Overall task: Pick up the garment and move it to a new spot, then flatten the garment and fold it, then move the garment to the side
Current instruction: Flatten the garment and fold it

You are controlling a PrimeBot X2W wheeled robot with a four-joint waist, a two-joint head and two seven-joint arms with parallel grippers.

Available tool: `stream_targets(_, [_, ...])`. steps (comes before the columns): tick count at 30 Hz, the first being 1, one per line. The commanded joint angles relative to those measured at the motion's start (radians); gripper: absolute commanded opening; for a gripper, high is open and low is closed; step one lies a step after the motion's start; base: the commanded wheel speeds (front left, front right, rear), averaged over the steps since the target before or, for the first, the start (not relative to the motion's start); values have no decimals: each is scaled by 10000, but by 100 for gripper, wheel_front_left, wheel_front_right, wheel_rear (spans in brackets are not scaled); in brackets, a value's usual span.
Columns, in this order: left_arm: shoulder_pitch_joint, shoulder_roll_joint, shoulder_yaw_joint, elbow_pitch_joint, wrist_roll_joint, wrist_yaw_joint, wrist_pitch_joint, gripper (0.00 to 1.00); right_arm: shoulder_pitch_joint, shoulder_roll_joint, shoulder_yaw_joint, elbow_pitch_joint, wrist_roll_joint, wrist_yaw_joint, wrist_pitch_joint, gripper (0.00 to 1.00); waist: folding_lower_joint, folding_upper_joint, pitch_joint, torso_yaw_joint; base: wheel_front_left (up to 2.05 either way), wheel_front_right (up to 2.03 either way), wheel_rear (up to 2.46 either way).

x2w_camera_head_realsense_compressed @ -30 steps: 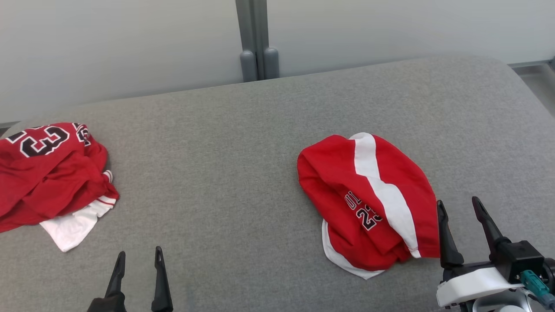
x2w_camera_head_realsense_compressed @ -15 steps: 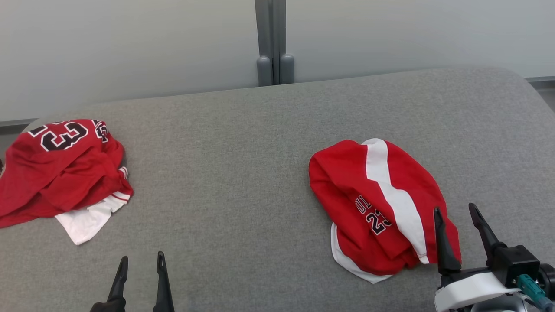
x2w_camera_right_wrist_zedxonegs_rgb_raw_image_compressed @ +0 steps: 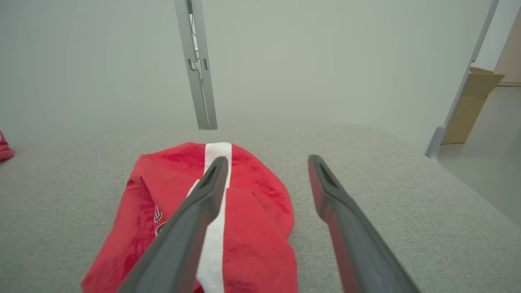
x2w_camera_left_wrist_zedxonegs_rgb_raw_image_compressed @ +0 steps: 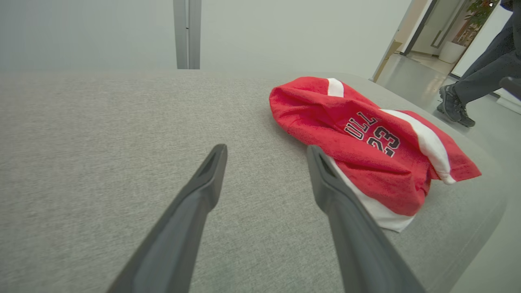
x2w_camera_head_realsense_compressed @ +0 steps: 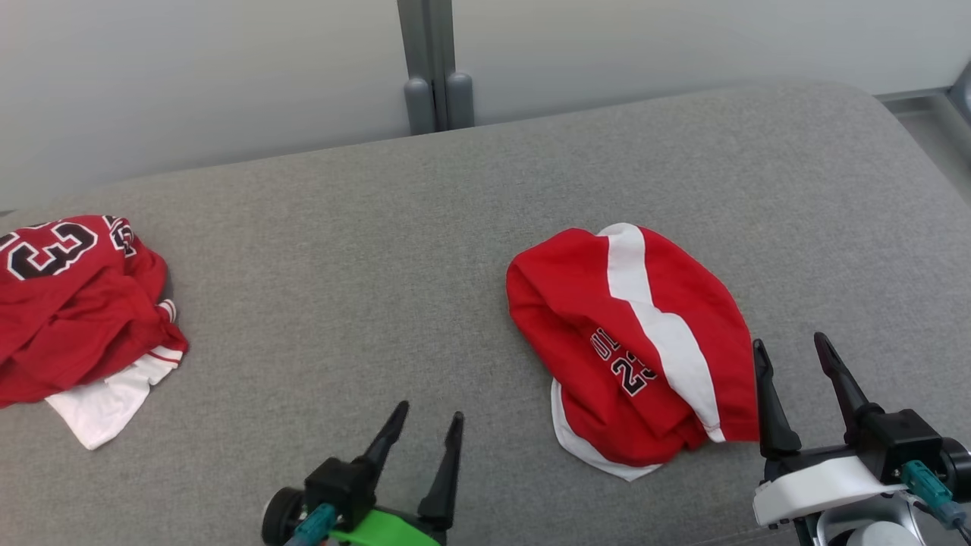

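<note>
At the far left of the grey pad (x2w_camera_head_realsense_compressed: 341, 250): I see a crumpled red jersey (x2w_camera_head_realsense_compressed: 76, 303) with a black "23" outlined in white. A white piece sticks out under its near edge, and the heap runs off the head view's left border.
Left gripper (x2w_camera_head_realsense_compressed: 428, 415): low in my head view, a little left of centre, over bare grey fabric. Its two dark fingers stand spread apart with nothing between them. Through its wrist camera the right finger points at the near edge of the task garment; I cannot tell whether they touch.
Back wall: a grey post (x2w_camera_head_realsense_compressed: 432, 68) rises just behind the pad's far edge.
Task garment: the red garment with a white stripe (x2w_camera_head_realsense_compressed: 576, 303) lies in a rumpled heap right of centre, well apart from the jersey. It rests on the pad and neither gripper holds it. The left wrist camera shows the letters "ULL" above "23", and a white layer peeks out at the near edge.
Right gripper (x2w_camera_head_realsense_compressed: 789, 343): lower right of my head view, fingers wide and empty. Its left finger sits just beside the garment's right edge; I cannot tell whether it touches.
Beyond the pad's right end: a person's leg and dark shoe (x2w_camera_left_wrist_zedxonegs_rgb_raw_image_compressed: 454, 108) on the floor, and a cardboard box (x2w_camera_right_wrist_zedxonegs_rgb_raw_image_compressed: 472, 106).
</note>
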Motion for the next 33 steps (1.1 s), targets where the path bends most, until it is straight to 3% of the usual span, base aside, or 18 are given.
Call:
stream_targets(1, [-333, 29, -244, 149, -285, -63, 74, 100, -156, -15, 21, -46, 34, -10, -31, 100, 0, -1, 333, -338, 0, 0, 0])
stream_targets(11, [-2576, 49, -3624, 1627, -3019, -270, 1201, 100, -606, -13, 301, 89, 304, -10, -31, 100, 0, -1, 969, -1590, 0, 0, 0])
stream_targets(22, [-3842, 41, -4967, 3348, -4376, 904, 1025, 100, -791, -13, 454, 104, 461, -10, -31, 100, 0, -1, 1279, -2374, 0, 0, 0])
stream_targets(23, [-3927, 43, -5064, 3453, -4516, 940, 1029, 93, -800, -11, 454, 109, 465, -10, -33, 100, 0, -1, 1294, -2394, 0, 0, 0])
stream_targets(24, [-4071, 44, -5136, 3548, -4649, 1024, 934, 16, -805, -13, 454, 118, 476, -10, -31, 100, 0, -1, 1310, -2415, 0, 0, 0])
stream_targets(25, [-4222, 44, -5217, 3656, -4739, 1094, 839, 0, -805, -13, 467, 131, 492, -10, -31, 100, 0, -1, 1322, -2431, 0, 0, 0])
stream_targets(33, [-5004, 50, -4704, 3653, -5680, 1387, 144, 0, -724, -16, 434, 178, 640, -10, -31, 100, 0, -1, 1247, -2313, 0, 0, 0])
